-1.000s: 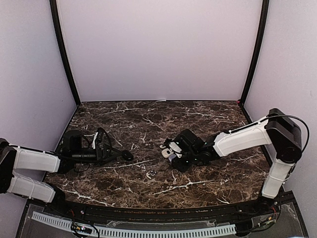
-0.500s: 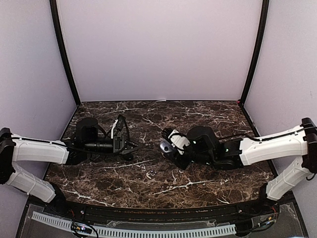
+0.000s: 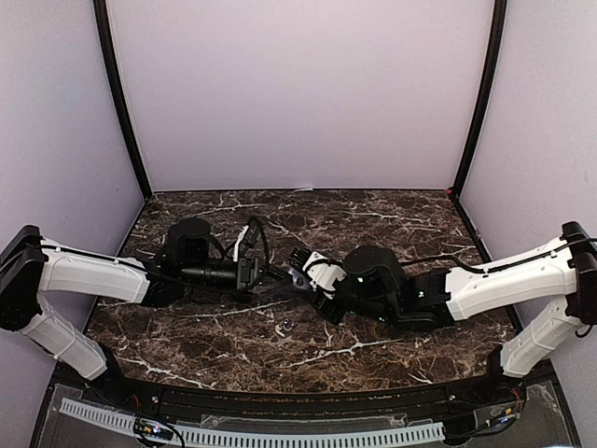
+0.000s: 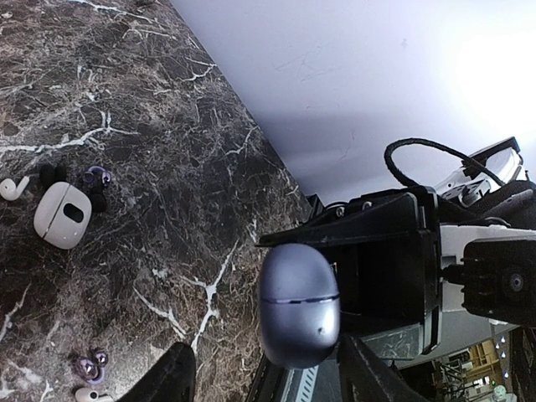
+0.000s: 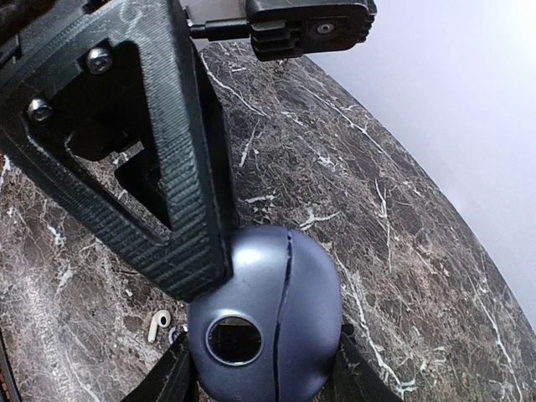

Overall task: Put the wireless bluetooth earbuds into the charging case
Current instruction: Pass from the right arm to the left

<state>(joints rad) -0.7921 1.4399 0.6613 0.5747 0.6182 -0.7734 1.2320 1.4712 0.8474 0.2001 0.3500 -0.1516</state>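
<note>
Earbuds (image 4: 11, 188) lie scattered on the marble table (image 4: 167, 126) at the left of the left wrist view, beside a white case (image 4: 61, 215). The right gripper (image 5: 260, 373) clamps the blue-grey charging case (image 5: 268, 318), held off the table at the centre of the overhead frame. The left gripper (image 4: 270, 362) straddles it, jaws half-wide, with a gap on one side.

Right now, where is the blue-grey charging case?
In the top view the blue-grey charging case is mid-table, raised off the table, clamped in the right gripper, with the left gripper open around it.
</note>
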